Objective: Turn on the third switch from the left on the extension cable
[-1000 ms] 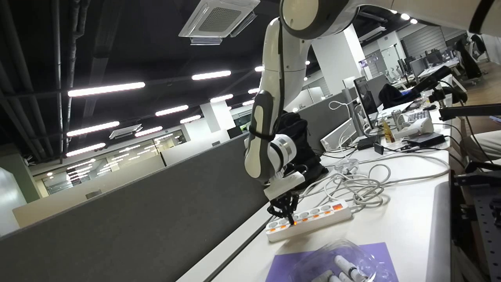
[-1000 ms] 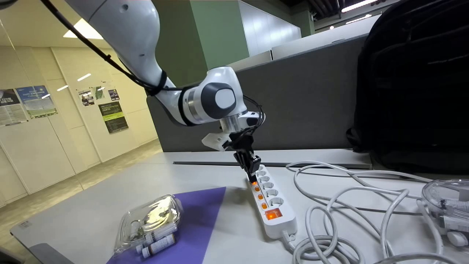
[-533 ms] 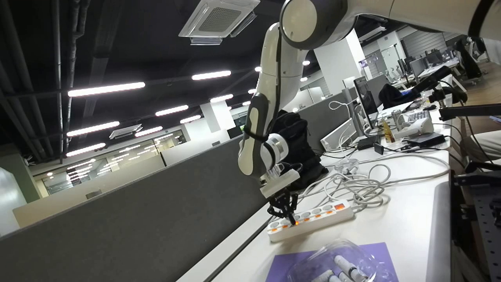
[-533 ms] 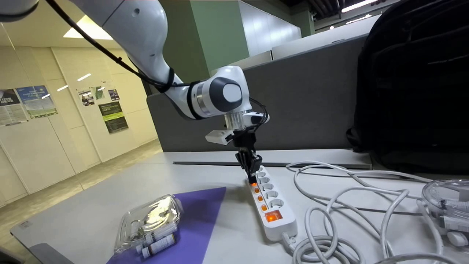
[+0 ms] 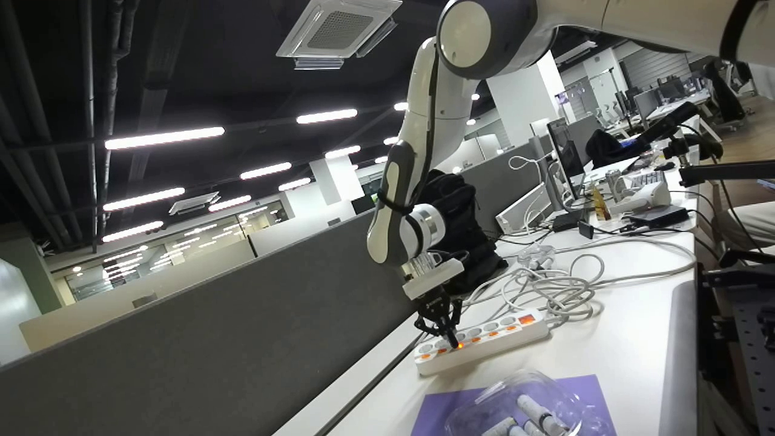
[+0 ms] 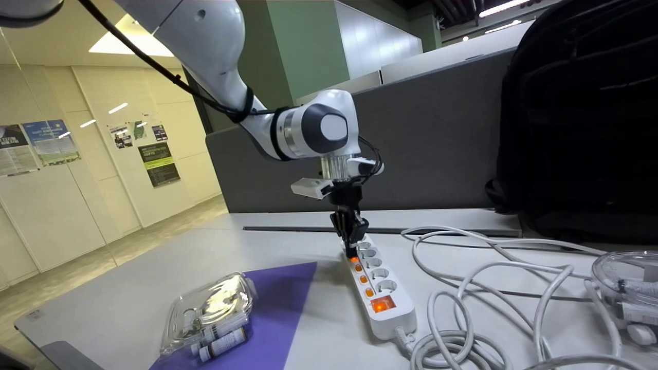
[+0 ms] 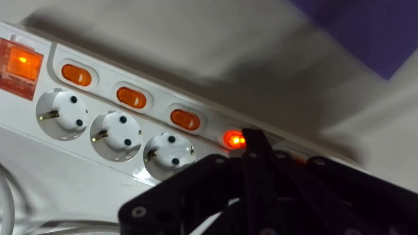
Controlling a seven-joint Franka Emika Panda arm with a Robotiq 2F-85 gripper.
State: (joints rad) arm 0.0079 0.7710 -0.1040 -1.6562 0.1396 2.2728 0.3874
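The gripper (image 7: 254,131), fingers (image 7: 251,139) clenched together, is held at 1 lit small switch (image 7: 232,139) — whether touching cannot be told — on the strip (image 6: 374,281), which is laid on the table (image 6: 216,252) between the purple sheet (image 6: 280,303) and the tangled wires (image 6: 447,335).

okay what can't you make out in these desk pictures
Lit switch, wrist view: partly covered by the claw.
Power strip, wrist view: right part mostly behind the claw.
Backpack, in an exterior view: cut off by top and right edges.
Tube label, in an exterior view: print too small.
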